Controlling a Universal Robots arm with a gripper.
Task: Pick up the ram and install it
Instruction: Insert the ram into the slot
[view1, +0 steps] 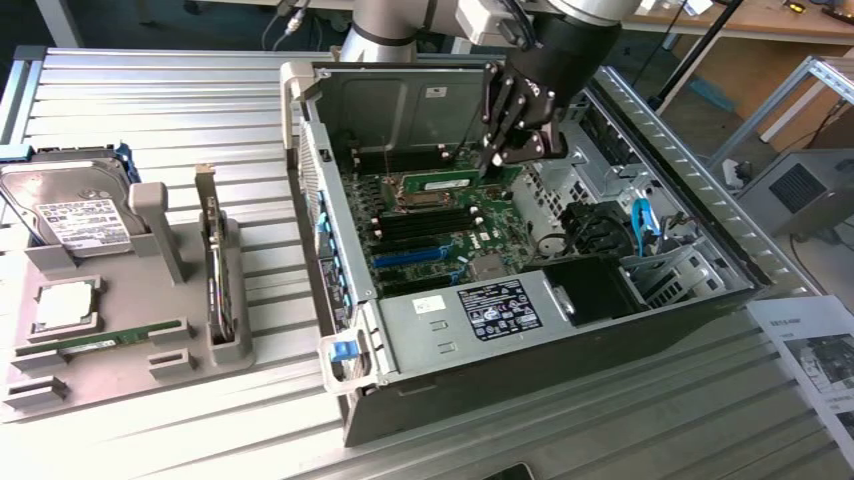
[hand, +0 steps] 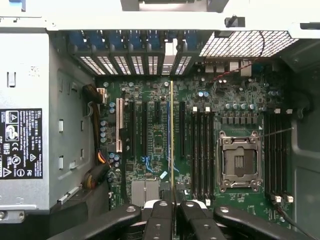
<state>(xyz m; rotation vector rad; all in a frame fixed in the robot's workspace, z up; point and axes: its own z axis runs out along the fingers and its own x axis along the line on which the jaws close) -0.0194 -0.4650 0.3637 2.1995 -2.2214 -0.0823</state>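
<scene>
hanging over the open case (view1: 441, 400) in the upper middle of the exterior view, the gripper (view1: 491, 160) is clenched on the ram (view1: 438, 183). the green stick lies level just off its fingertips, right beside the cpu socket (view1: 404, 192) and above the motherboard (view1: 454, 235); i can't tell if it touches a slot. from the wrist camera the ram (hand: 172, 140) is seen edge-on, a thin line running out from between the fingers (hand: 161, 220) across the board. on the exterior view's left, a grey tray (view1: 134, 370) holds a hard drive (view1: 74, 215), a card (view1: 214, 265), a silver chip (view1: 64, 305) and another green stick (view1: 100, 341).
</scene>
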